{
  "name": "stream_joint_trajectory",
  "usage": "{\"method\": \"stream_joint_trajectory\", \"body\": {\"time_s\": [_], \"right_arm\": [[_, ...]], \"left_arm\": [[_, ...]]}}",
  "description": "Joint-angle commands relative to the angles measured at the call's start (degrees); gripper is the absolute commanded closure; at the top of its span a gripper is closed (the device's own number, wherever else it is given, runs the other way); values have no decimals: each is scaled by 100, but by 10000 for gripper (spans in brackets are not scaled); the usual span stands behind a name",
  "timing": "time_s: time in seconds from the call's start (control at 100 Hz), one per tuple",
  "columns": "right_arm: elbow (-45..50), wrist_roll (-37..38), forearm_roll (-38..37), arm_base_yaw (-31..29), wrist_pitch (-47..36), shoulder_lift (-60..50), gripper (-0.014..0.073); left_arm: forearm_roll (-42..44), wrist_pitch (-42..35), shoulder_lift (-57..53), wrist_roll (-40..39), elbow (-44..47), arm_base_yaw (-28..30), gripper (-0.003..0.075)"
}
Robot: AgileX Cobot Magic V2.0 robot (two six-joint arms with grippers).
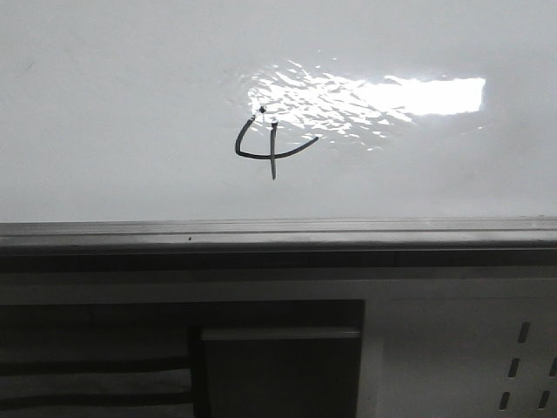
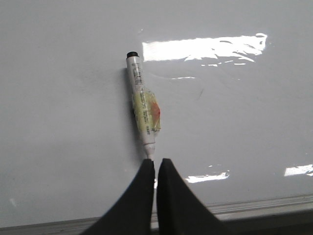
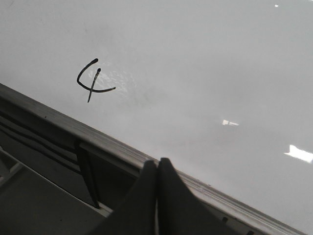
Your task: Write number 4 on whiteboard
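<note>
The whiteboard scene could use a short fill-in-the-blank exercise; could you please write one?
1. The digit drawn on the whiteboard is a ____.
2. In the left wrist view, the marker lies on the ____.
3. The left gripper has its fingers ____.
4. The edge rail runs ____ the number 4 in the front view.

Missing words: 4; whiteboard; shut; below

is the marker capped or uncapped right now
Cannot tell for sure. In the left wrist view the marker lies flat on the whiteboard, narrow pale end toward the shut left gripper; no separate cap shows.
</note>
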Motion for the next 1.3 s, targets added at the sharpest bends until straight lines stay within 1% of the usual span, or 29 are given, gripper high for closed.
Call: {"method": "stream_joint_trajectory", "body": {"time_s": [0.0,0.07,0.1,0.18,0.22,0.3,0.35,0.39,0.47,0.5,1.18,1.23,1.29], "right_arm": [[-141,13,-95,-29,-378,39,666],[-141,13,-95,-29,-378,39,666],[-141,13,-95,-29,-378,39,666],[-141,13,-95,-29,-378,39,666],[-141,13,-95,-29,-378,39,666],[-141,13,-95,-29,-368,39,666],[-141,13,-95,-29,-355,39,666],[-141,13,-95,-29,-355,39,666],[-141,13,-95,-29,-349,41,666],[-141,13,-95,-29,-349,41,666],[-141,13,-95,-29,-365,41,666],[-60,13,-95,-17,-418,-96,666],[89,13,-109,-185,-527,-326,666]], "left_arm": [[18,-612,-167,-43,180,20,741],[270,-756,-380,-234,408,31,741],[599,-799,-494,-522,480,31,741],[1798,-939,-732,-1700,653,31,741],[2064,-1102,-778,-1997,762,31,741],[2087,-1585,-755,-1998,1104,31,741],[2071,-2029,-755,-1998,1336,31,741],[2064,-1701,-755,-1998,1275,31,741],[2050,-1702,-755,-1998,1299,31,741],[2050,-1585,-755,-1998,1299,31,741],[2050,-1585,-755,-1998,1288,31,741],[2050,-1585,-755,-1998,1288,31,741],[2050,-1585,-755,-1998,1288,31,741]]}}
